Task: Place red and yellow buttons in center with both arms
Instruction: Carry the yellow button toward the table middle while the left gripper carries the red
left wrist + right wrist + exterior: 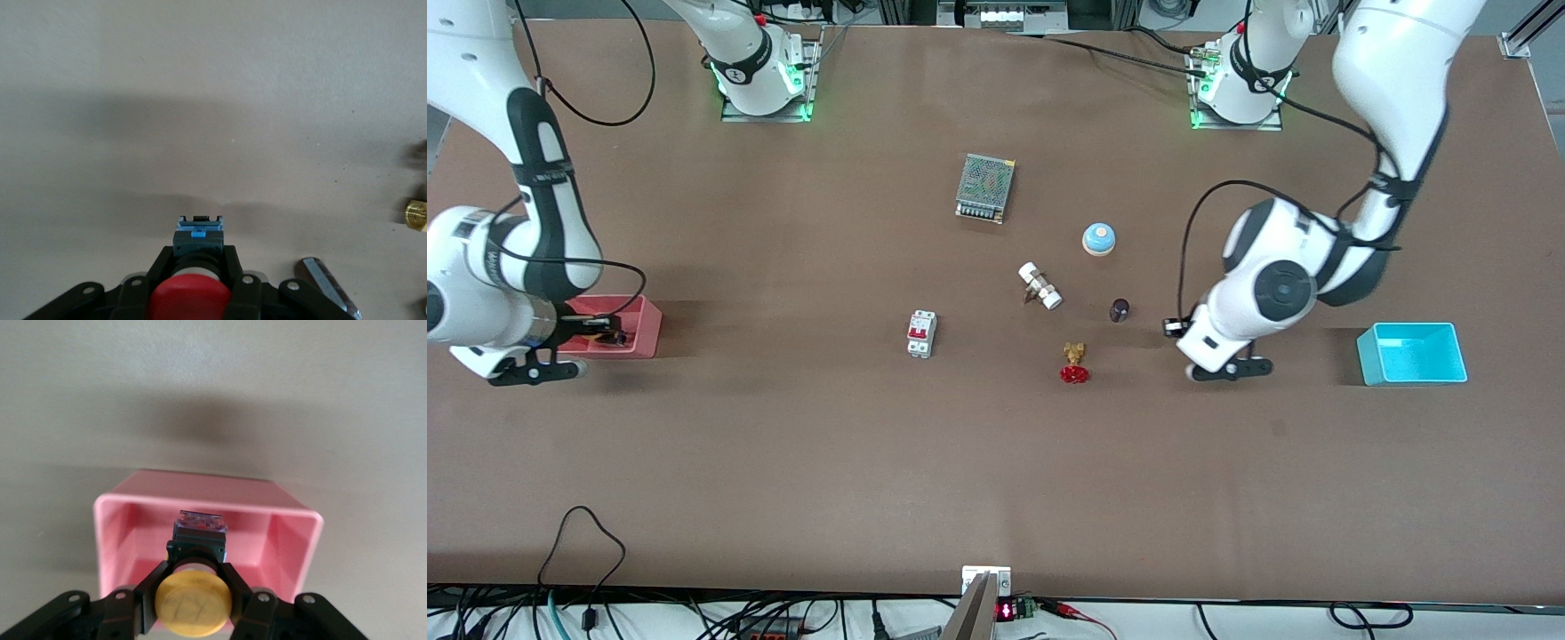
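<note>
My left gripper is shut on the red button and holds it low over the bare brown tabletop, beside a small dark cylinder. In the left wrist view the black fingers clamp the button's neck below its red cap. My right gripper is shut on the yellow button and holds it over the open pink bin at the right arm's end of the table. In the right wrist view that bin lies just under the button's black base.
A metal power supply, a blue-and-white bell, a white fitting, a red-and-white breaker and a brass valve with a red handwheel lie around the middle. A blue bin stands at the left arm's end.
</note>
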Robot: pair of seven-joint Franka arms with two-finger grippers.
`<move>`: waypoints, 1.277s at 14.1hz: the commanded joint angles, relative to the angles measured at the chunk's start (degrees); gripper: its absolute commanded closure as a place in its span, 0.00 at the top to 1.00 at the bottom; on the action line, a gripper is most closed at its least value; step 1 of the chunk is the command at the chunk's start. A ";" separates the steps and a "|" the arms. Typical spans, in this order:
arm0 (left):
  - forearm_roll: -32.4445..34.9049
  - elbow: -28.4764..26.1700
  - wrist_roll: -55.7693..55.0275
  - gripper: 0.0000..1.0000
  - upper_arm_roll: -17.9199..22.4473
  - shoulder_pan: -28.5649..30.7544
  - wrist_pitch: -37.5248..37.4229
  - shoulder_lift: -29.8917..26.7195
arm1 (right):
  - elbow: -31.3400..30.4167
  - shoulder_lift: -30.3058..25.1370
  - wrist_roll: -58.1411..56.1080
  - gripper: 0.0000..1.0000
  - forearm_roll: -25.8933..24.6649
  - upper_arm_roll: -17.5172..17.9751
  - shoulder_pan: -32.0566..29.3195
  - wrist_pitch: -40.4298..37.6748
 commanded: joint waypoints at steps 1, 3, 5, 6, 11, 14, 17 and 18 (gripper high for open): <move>1.28 -4.67 -2.80 0.20 0.32 -0.44 5.80 -0.99 | 4.35 -5.04 -0.26 0.32 2.45 0.65 0.10 -9.47; 1.28 -7.04 -3.94 0.20 0.32 -0.53 9.85 -0.64 | 8.93 -4.95 0.26 0.32 4.65 0.74 2.20 -13.88; 1.37 -7.23 -4.03 0.25 0.41 -0.88 10.30 -0.20 | 9.65 -4.52 4.36 0.32 7.37 0.65 6.41 -13.73; 3.02 -7.23 -4.12 0.28 0.58 -1.23 10.30 0.24 | 9.65 -3.56 9.44 0.32 7.56 0.65 8.96 -13.46; 11.04 -6.97 -9.48 1.00 0.41 -1.32 10.13 0.51 | 9.74 -0.04 31.44 0.32 12.38 0.74 20.83 -11.09; 11.04 -6.62 -9.40 1.00 0.14 -1.14 9.08 -1.33 | 9.74 2.16 41.45 0.32 12.57 0.74 26.54 -7.58; 11.04 -4.08 -8.78 1.00 -0.12 -0.44 0.32 -8.34 | 9.74 6.46 52.54 0.32 12.74 0.74 30.33 -2.93; 11.04 -2.76 -8.52 1.00 -0.21 -0.35 -2.06 -9.76 | 9.74 7.52 53.69 0.32 13.01 0.74 30.78 -1.78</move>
